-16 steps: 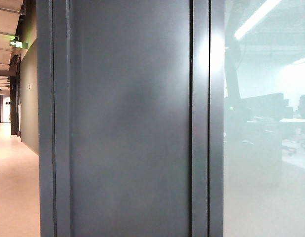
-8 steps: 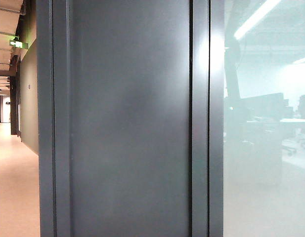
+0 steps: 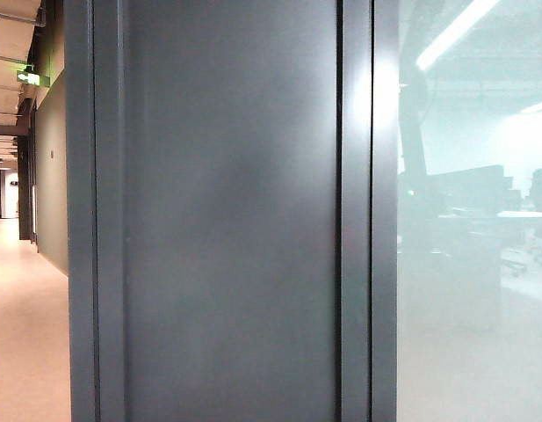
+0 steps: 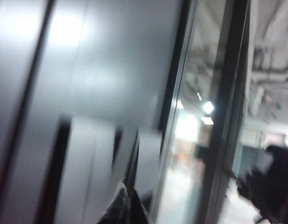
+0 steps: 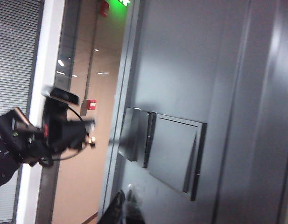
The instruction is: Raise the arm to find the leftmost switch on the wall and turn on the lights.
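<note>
Both arms are raised close to the tall smooth grey metallic wall panel [image 3: 231, 220] so the wrist cameras can hunt for switches. Right gripper [image 5: 125, 205] faces two grey square switch plates [image 5: 158, 151]; left gripper [image 4: 127, 207] sits by blurred pale plates [image 4: 101, 168]. Only the fingertips show, so whether either gripper is open is unclear.

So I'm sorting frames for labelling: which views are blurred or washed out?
Left wrist view: smeared with motion blur, glare on the grey metallic wall panel. Right wrist view: sharper, the rectangular grey switch plates readable. Exterior view: sharp, but the frosted glass pane is hazy and milky.
</note>
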Robot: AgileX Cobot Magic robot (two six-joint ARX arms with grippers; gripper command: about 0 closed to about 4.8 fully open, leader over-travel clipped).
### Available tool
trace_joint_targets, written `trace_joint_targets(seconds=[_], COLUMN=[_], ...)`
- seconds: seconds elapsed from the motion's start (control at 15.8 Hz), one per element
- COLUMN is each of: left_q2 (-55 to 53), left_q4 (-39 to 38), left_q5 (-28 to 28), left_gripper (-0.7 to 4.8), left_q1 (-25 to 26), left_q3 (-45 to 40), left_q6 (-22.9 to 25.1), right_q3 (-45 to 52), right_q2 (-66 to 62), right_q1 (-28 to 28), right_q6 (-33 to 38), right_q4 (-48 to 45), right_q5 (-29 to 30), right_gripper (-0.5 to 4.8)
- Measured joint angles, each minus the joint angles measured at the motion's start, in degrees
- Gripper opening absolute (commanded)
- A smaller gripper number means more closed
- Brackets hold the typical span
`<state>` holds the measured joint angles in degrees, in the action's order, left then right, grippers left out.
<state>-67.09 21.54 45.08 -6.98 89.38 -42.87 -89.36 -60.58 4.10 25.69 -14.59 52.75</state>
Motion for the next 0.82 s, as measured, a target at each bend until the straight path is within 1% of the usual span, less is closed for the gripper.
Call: trace_joint_targets(seconds=[0.06,0.19,0.44,0.63,0.82], left_q2=[-0.3,-1.1,-2.3,-3.1,-4.2], left_q4=[-1.9,-2.5,-2.8,-3.0,-3.1], left_q5=[1.1,2.3,2.3,2.4,1.9], left_gripper=[-0.06,-0.06,-0.06,-0.05,-0.06], left_q1=[0.0,0.0,0.0,-3.7,-3.4], left_q3=[0.0,0.0,0.0,0.0,0.0], left_q6=[0.2,0.8,0.8,1.4,2.0], right_q3=[0.0,0.0,0.0,0.0,0.0], right_q2=[0.0,0.0,-0.1,-0.6,-0.6], right_q1=[0.0,0.0,0.0,0.0,0.1], right_q6=[0.0,0.0,0.0,0.0,0.0], right_q4=[0.0,0.1,0.1,0.3,0.4], right_q5=[0.0,0.0,0.0,0.0,0.1], right_gripper=[-0.01,-0.01,-0.01,-0.01,-0.01])
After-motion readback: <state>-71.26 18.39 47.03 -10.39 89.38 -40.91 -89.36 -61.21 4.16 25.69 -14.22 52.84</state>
